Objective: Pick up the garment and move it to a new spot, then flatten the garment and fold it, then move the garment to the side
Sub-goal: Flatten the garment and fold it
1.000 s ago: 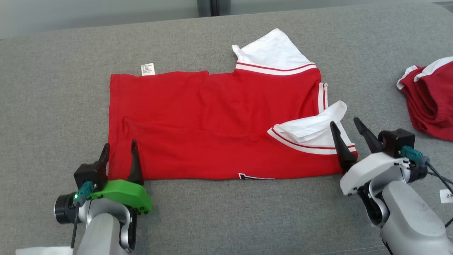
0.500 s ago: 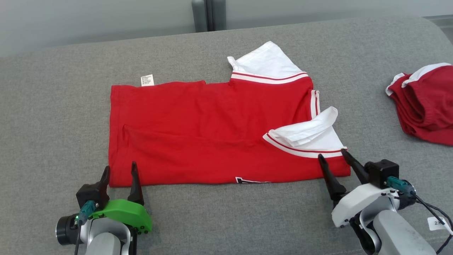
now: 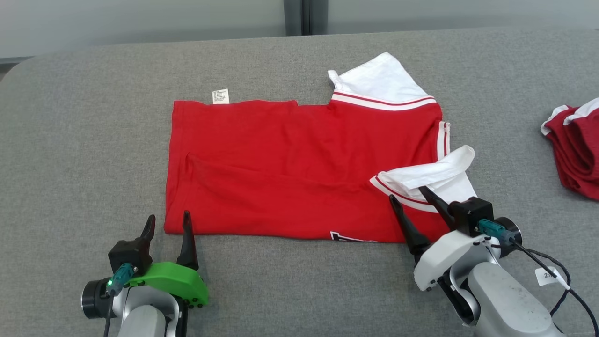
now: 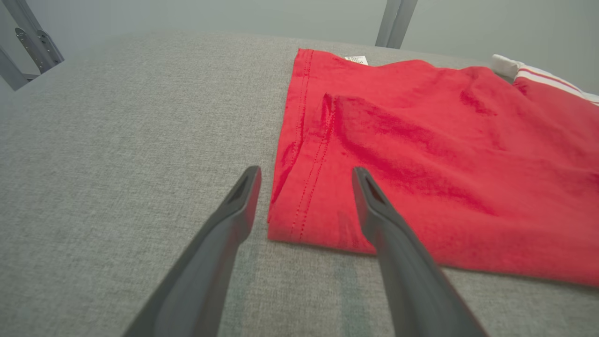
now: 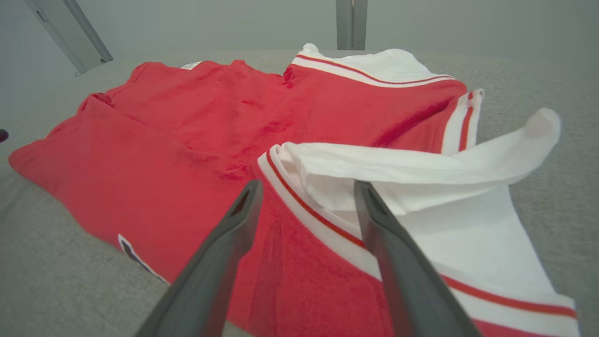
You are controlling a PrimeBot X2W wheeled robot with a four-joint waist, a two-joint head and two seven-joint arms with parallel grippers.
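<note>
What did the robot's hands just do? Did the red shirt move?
The right gripper slid toward the robot's left, from the corner of the red shirt to above its striped sleeve band. The left gripper drew back toward the robot. Both stayed open, holding nothing. The shirt kept its shape; the camera shifted.

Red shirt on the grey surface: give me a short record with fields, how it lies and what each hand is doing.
garment: red shirt, apparently folded in half, flat on grey surface
left hand: open, at shirt's near left corner, holding nothing
right hand: open, above near white sleeve, holding nothing
aside: another red garment bunched at right
</note>
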